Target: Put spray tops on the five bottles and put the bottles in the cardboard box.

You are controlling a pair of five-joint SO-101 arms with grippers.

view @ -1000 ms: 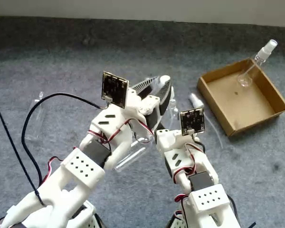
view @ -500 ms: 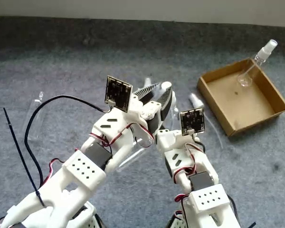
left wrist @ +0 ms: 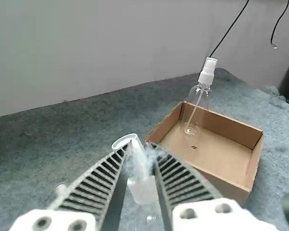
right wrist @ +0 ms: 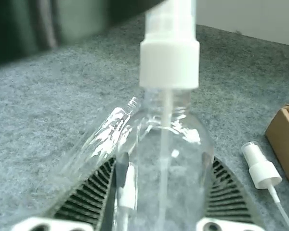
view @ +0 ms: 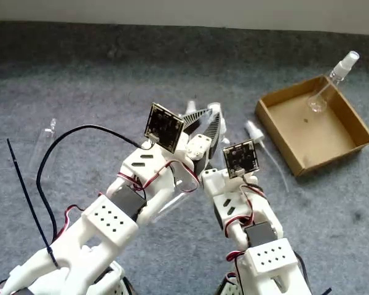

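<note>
My left jaws, clamping the white plastic spray top [left wrist: 135, 168], are above the clear plastic bottle [right wrist: 168, 159] my right jaws hold: capping begins.

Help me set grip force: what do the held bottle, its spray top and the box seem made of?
Bottle: clear and glossy, probably plastic, though glass can't be ruled out; you see straight through it, with bright glints.
Spray top: opaque white plastic by the look, with a smooth finish.
Box: brown cardboard, matte, with thin folded walls.
</note>
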